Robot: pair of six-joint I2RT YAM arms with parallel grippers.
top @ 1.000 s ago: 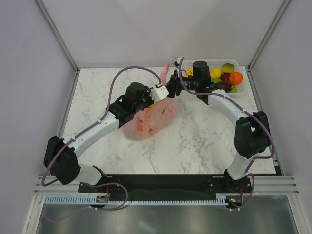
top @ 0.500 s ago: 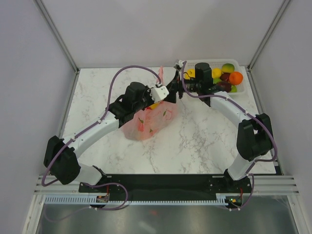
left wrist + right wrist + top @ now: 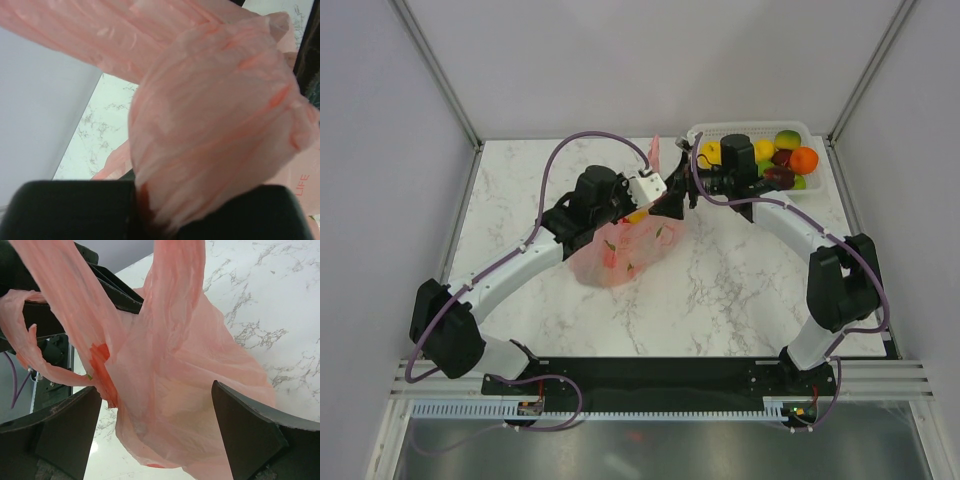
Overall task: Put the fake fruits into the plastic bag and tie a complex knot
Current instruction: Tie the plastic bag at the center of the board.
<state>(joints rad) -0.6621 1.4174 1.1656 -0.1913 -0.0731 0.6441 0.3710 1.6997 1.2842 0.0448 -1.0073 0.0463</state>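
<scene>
From above, the pink plastic bag [image 3: 623, 252] lies on the marble table [image 3: 740, 290] between the two arms, with fruit shapes showing through it. More fake fruits [image 3: 790, 158] sit in a white basket [image 3: 760, 126] at the far right. The left wrist view shows the left gripper [image 3: 147, 217] pinched tight on a bunched bag handle. The right wrist view shows the right gripper [image 3: 157, 432] spread wide, with pink plastic hanging between its fingers [image 3: 250, 437].

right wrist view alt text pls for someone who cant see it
A pink bag hangs between the wide-open fingers of the right gripper, not pinched. Behind it, the left gripper grips the bag's top over a white marble table.
</scene>
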